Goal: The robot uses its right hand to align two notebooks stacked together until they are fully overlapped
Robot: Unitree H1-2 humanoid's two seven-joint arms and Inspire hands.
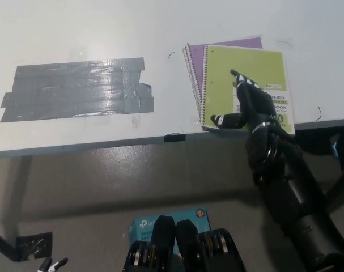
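Currently the green notebook (245, 85) lies on top of the purple notebook (197, 59) near the front edge of the table (103, 28), toward its right end. The purple one is skewed: a wedge of it shows along the green cover's spiral side and far edge, so overlap is incomplete. Both long axes run roughly front to back.

The right hand (248, 107) hovers over the green cover's near half, fingers spread and gripping nothing. Purple's exposed strip lies to the left of and beyond the fingertips.

Judgement: the top book needs a small twist and slide toward that strip.

A patch of grey tape (78, 89) sits well apart to the left; nothing blocks the move. The left hand is out of view but for its fingertips at the bottom left edge.
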